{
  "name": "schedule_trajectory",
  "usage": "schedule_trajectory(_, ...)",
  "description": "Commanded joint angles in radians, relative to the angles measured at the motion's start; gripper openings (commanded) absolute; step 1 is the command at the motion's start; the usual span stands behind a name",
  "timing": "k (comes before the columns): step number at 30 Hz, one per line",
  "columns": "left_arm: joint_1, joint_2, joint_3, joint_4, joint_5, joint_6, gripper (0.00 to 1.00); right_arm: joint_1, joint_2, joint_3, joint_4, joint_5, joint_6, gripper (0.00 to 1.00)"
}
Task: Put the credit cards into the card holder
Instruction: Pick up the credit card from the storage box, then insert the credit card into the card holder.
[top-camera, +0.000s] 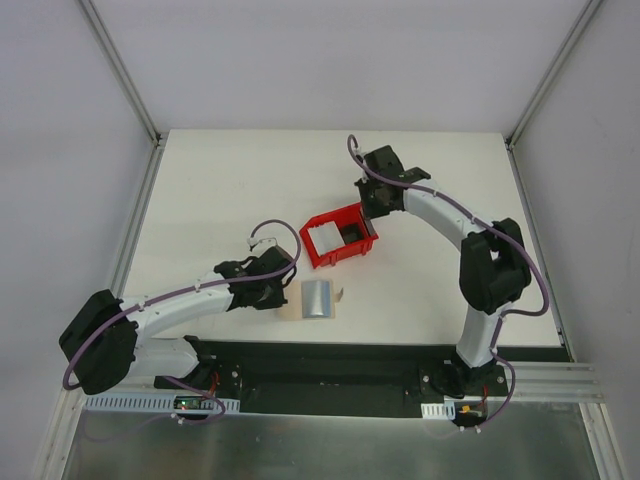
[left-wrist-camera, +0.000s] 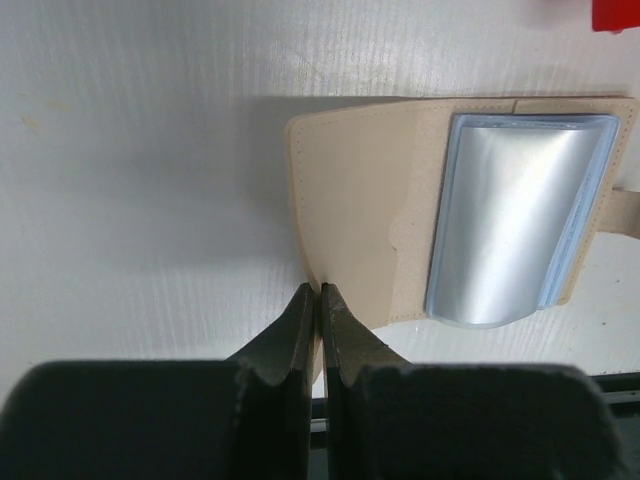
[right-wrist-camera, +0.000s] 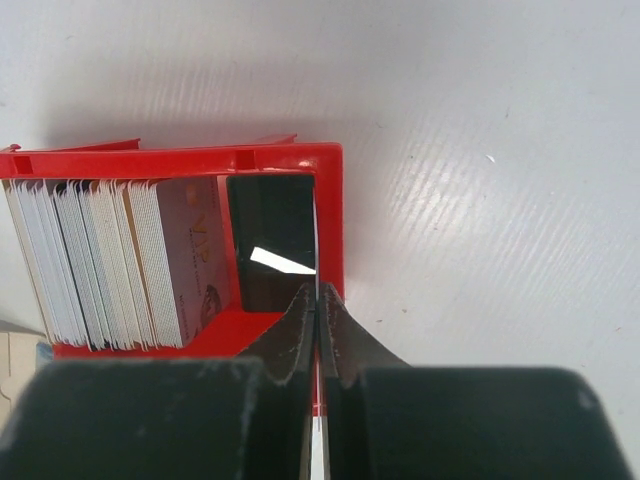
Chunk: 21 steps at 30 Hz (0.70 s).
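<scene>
Walls of red bin (right-wrist-camera: 200, 160) hem credit cards (right-wrist-camera: 110, 260); top open.

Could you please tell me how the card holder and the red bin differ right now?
The card holder lies flat and open, tan with a pale blue lining; the red bin is plastic with upright walls. The bin holds a row of cards on edge; the holder's sleeve shows none. Both rest on the white table.

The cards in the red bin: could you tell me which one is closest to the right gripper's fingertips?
The thin card pinched edge-on between the right gripper's fingertips; the whitish cards stand stacked farther along the red bin.
</scene>
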Motion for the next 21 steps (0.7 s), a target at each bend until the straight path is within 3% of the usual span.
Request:
schedule_trajectory(1, 0.012, -0.022, -0.020, -0.005, 0.025, 0.006, 0.00, -0.019, -0.002, 0.041, -0.024, 0.014, -0.031, 0.00)
schedule_trajectory(12, 0.011, -0.014, -0.025, 0.007, 0.027, -0.020, 0.00, -0.027, -0.157, 0.077, 0.005, -0.248, 0.067, 0.00)
schedule_trajectory(21, 0.011, -0.035, -0.029, 0.013, 0.021, -0.040, 0.00, -0.014, -0.361, -0.175, 0.165, -0.392, 0.227, 0.00)
